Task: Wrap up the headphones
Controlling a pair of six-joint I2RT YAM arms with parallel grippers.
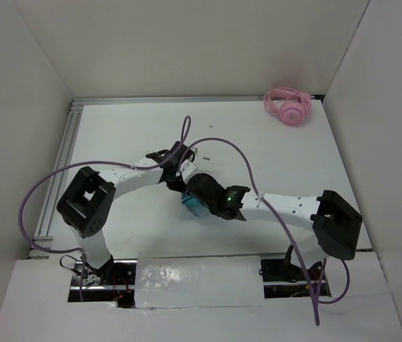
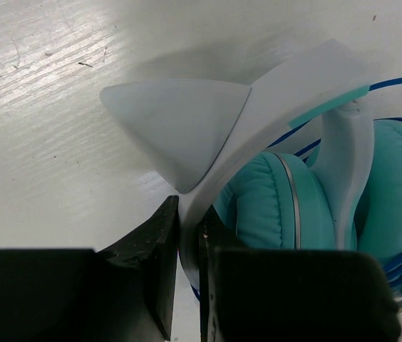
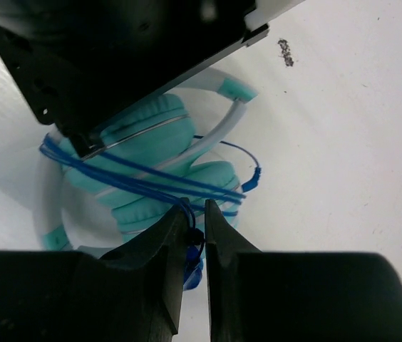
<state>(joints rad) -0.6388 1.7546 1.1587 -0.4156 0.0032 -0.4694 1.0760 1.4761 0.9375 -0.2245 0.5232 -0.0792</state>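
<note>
The teal headphones (image 1: 188, 207) lie mid-table, mostly hidden under both wrists in the top view. In the left wrist view, my left gripper (image 2: 189, 239) is shut on their white-grey band (image 2: 272, 100), next to a white ear-shaped piece (image 2: 176, 128) and the teal ear cups (image 2: 265, 206). In the right wrist view, the folded ear cups (image 3: 151, 142) have several turns of thin blue cable (image 3: 137, 174) across them. My right gripper (image 3: 195, 228) is shut on a cable strand right beside the cups. A short blue cable end (image 3: 254, 179) sticks out to the right.
Pink headphones (image 1: 287, 107) lie at the far right corner. White walls enclose the table on three sides. Purple arm cables (image 1: 240, 160) arc above the middle. The left arm (image 1: 87, 199) and right arm (image 1: 336, 221) flank the headphones.
</note>
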